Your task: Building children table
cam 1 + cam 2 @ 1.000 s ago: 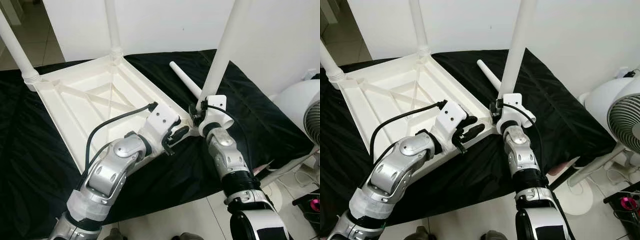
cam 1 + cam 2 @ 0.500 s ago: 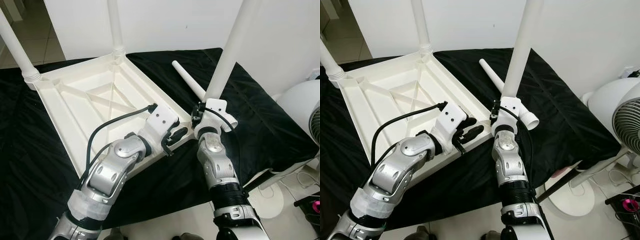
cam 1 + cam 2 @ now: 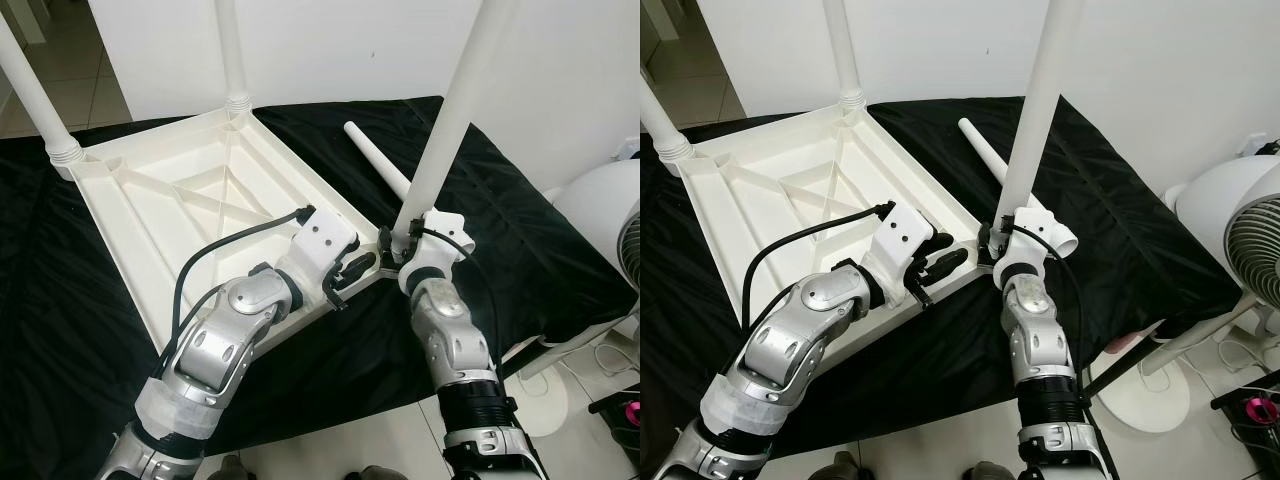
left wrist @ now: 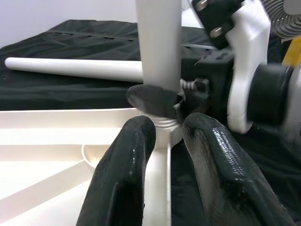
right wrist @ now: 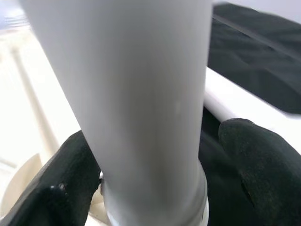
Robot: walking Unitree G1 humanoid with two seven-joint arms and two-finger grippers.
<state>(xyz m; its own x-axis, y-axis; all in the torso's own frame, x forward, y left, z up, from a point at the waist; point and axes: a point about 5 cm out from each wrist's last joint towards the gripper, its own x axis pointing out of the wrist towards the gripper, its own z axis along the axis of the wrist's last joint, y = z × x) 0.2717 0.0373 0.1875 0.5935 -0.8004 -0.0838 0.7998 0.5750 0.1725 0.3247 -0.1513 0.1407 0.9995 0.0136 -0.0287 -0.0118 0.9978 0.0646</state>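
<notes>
Right end effector open around upright leg — tabletop inverted

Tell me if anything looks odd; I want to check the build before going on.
One white leg lies loose on the black cloth, unfitted, beside the upturned tabletop. The leg between the right gripper's open fingers at the near corner stands about straight.

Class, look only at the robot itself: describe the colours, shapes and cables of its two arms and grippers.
Both arms are jointed silver metal with rounded, shiny segments. The left arm has a pale wrap near its base and a black cable looping to a white wrist block. The right arm has a ribbed black band. The left gripper and right gripper have glossy black fingers.
</notes>
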